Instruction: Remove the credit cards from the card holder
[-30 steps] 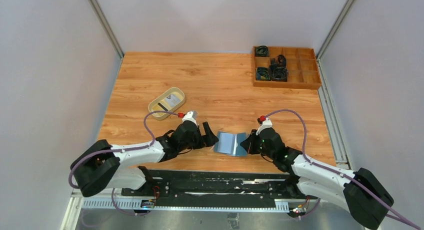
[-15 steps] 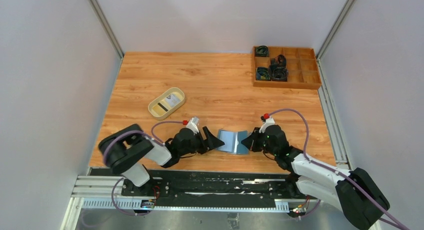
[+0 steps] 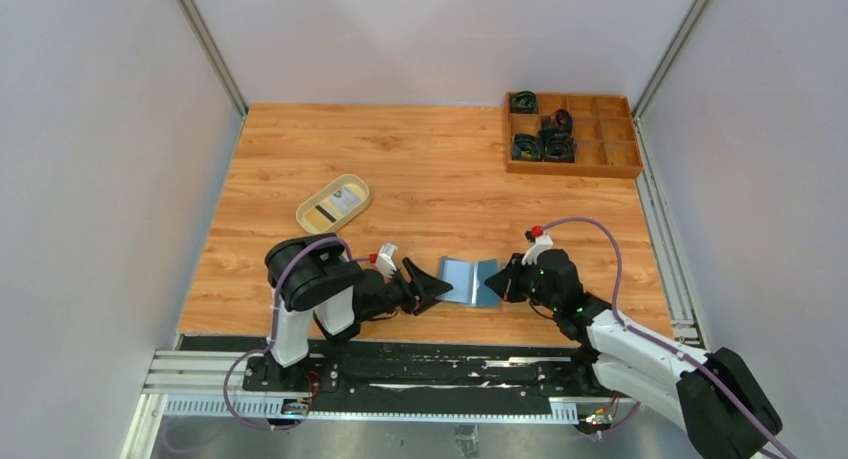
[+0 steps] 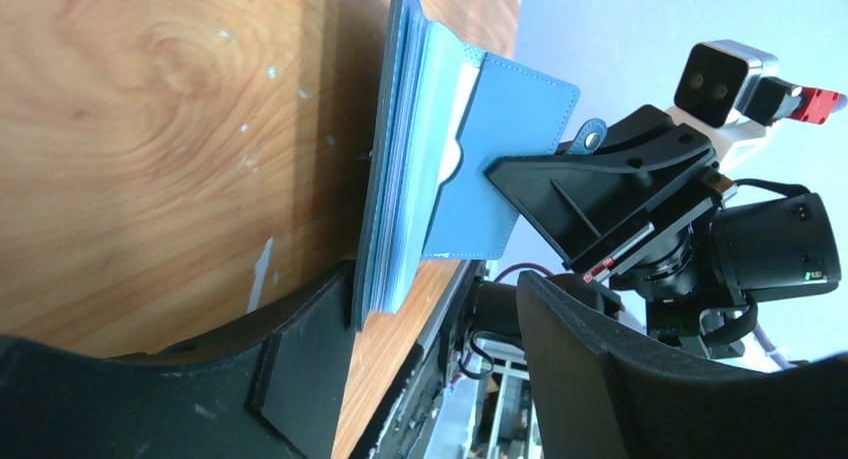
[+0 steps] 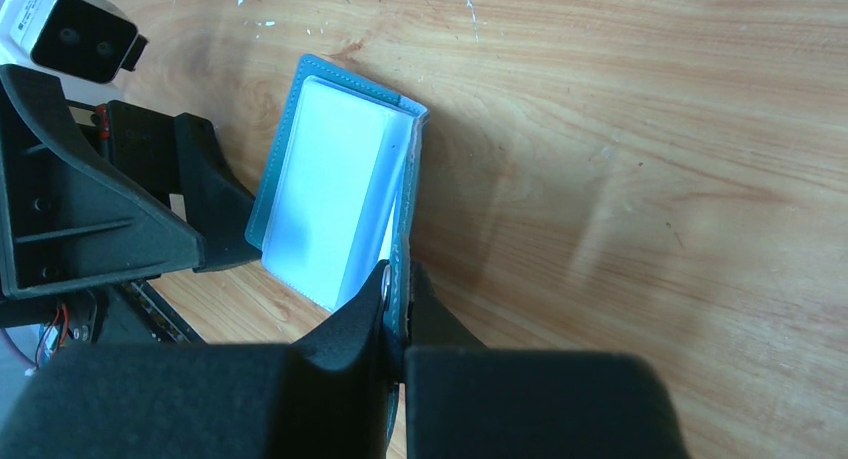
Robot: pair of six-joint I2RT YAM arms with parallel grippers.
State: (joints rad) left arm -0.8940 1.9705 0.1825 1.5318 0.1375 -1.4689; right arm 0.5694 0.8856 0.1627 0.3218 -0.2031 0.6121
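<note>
Card holder: the teal wallet (image 3: 468,282) is held open above the bench (image 3: 440,169), low in the middle of the top view, between my two tools.
Right tool: my right tool (image 3: 503,282) is clamped tight on the wallet's right flap. In the right wrist view the teal edge is pinched between the two fingers at lower centre.
Left tool: my left tool (image 3: 436,287) is spread wide at the wallet's left side. In the left wrist view the wallet's near edge sits against one finger (image 4: 300,349), with the other finger well apart from it at lower right.
Card in the holder: a whitish card (image 5: 335,209) fills the inner pocket. I think a second one lies under it, but I cannot tell.
Closing tab: a small tab (image 4: 592,135) sticks out past the raised flap, just beside the right tool.
Tray: a beige oval tray (image 3: 308,222), left of centre, holds a dark-striped card (image 3: 322,212) and a pale card (image 3: 347,199).
Box: a wooden compartment box (image 3: 590,159) with dark items sits at upper right.
</note>
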